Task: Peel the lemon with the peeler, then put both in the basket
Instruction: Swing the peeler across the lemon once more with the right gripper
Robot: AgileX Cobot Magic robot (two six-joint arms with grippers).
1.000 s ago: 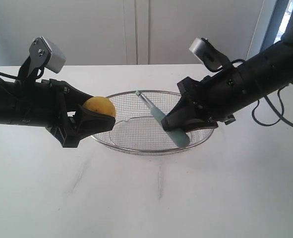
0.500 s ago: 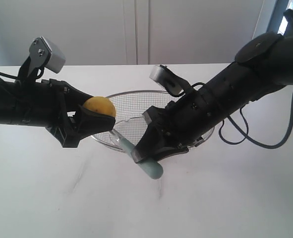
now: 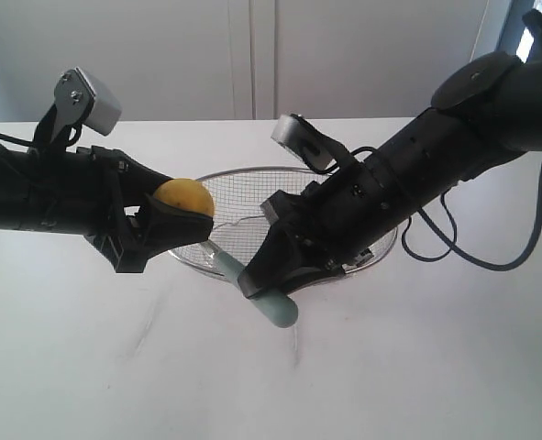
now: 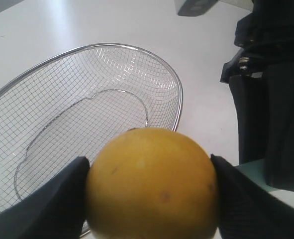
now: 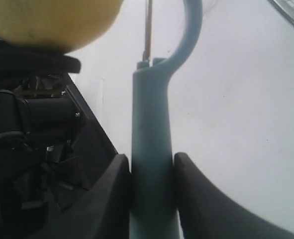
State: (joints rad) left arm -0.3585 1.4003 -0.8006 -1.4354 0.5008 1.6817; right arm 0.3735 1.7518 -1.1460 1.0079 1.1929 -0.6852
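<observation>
Over the white table [image 3: 417,367], at the basket's [image 3: 243,170] left edge, the left gripper [image 3: 186,211] has the lemon [image 3: 184,195] clamped, jaws spread wide around it, holding it clear of the surface. The right gripper [image 3: 261,282] reaches across the basket's near rim, jaws pinched on the peeler [image 3: 278,310] handle. The blade end angles up close by the lemon, and whether they touch I can't tell.

lemon [image 3: 184,197]: round, smooth yellow, skin whole, aloft left of centre | peeler [image 3: 275,310]: pale teal handle, tilted, head up-left just below lemon, centre | basket [image 3: 243,171]: silver wire mesh, oval, upright, centre, behind both
</observation>
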